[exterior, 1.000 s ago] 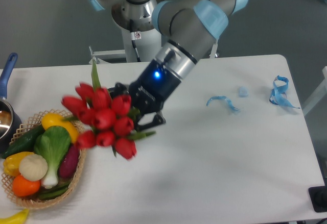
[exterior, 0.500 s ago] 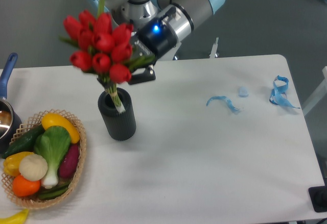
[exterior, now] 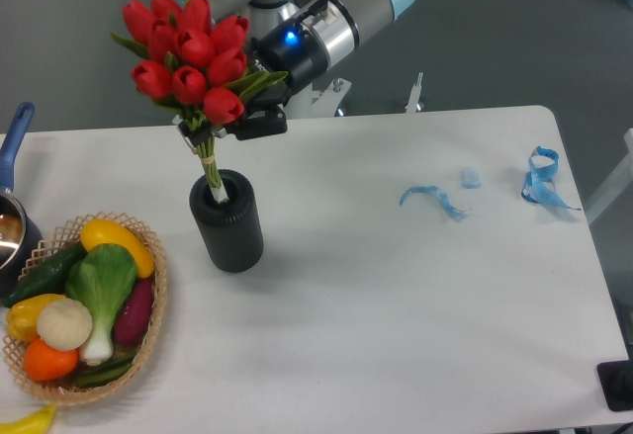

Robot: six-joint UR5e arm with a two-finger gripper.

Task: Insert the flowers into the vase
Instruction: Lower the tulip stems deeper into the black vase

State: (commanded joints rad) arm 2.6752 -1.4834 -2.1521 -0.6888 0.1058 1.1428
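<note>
- While the basket (exterior: 148,340) of vegetables (exterior: 84,301) fills the near left corner, a pan (exterior: 12,212) sits at the left edge.
- Bare table (exterior: 415,305) spreads right of the vase (exterior: 227,221); blue scraps (exterior: 539,182) lie far right.
- Black ribbed vase stands upright, stem ends just inside its mouth.
- Red flowers (exterior: 188,58) sit above the vase, clamped by the gripper (exterior: 242,108).

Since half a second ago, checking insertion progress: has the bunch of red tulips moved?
Yes. The bunch of red tulips has risen slightly and shifted left against the matte black ribbed vase; stem ends remain at its mouth.
</note>
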